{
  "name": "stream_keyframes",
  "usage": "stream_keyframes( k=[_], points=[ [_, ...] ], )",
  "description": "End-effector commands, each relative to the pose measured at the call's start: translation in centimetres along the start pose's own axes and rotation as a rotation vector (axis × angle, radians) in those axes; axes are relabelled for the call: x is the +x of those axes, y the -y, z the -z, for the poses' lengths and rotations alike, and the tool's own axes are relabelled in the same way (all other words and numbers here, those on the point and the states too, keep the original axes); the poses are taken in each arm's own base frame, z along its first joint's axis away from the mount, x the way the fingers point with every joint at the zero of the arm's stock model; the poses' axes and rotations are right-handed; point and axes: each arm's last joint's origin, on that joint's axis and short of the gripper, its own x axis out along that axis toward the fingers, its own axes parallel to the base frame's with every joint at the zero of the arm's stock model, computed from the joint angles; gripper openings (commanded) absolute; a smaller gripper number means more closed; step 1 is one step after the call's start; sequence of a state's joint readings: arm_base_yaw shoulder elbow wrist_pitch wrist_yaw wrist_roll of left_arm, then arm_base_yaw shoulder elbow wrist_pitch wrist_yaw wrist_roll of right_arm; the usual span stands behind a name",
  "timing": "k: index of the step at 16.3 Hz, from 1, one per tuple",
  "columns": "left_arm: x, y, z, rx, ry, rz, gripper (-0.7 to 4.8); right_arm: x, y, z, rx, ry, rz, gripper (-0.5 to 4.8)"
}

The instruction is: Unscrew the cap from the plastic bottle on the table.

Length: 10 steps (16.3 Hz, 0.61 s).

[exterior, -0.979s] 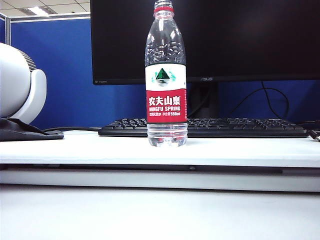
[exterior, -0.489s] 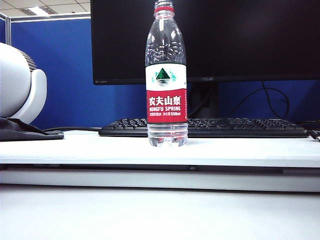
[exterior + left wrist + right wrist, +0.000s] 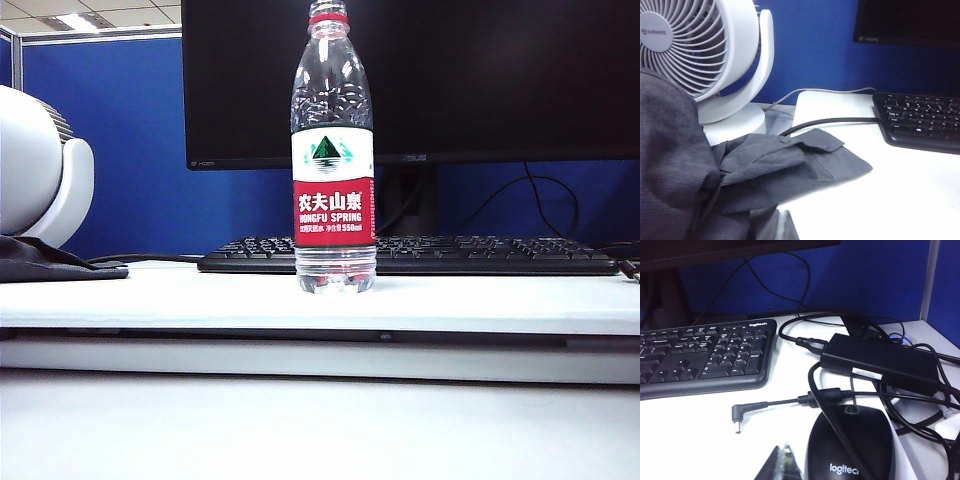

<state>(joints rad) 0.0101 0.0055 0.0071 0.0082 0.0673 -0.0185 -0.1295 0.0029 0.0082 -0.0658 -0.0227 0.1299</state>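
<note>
The plastic bottle point(image 3: 334, 150) stands upright on the white table point(image 3: 480, 300), in front of the keyboard. A thin red ring point(image 3: 328, 18) circles its neck, and the frame's top edge cuts the mouth off, so the cap is out of view. Neither gripper appears in the exterior view. My left gripper point(image 3: 782, 226) is shut and empty, its tips at the edge of a grey cloth point(image 3: 740, 170) by a fan. My right gripper point(image 3: 785, 463) is shut and empty, low over the table point(image 3: 690, 430) beside a black mouse point(image 3: 850, 445). The bottle shows in neither wrist view.
A black keyboard point(image 3: 480, 255) and a dark monitor point(image 3: 450, 80) stand behind the bottle. A white fan point(image 3: 695, 45) and the cloth fill the left end. At the right end lie a power adapter point(image 3: 880, 362), tangled cables and a loose barrel plug point(image 3: 737, 412).
</note>
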Motion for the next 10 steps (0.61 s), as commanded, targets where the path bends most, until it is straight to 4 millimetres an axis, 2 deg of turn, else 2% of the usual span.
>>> stream_keyframes(
  k=[1,10],
  points=[
    [-0.02,0.01,-0.18,0.005,0.017,0.001,-0.01,0.05,-0.02,0.08,-0.003,0.010,-0.009,-0.01],
    [-0.02,0.01,-0.18,0.005,0.017,0.001,-0.01,0.03,-0.77,0.18,-0.004,-0.002,-0.099,-0.01]
  ],
)
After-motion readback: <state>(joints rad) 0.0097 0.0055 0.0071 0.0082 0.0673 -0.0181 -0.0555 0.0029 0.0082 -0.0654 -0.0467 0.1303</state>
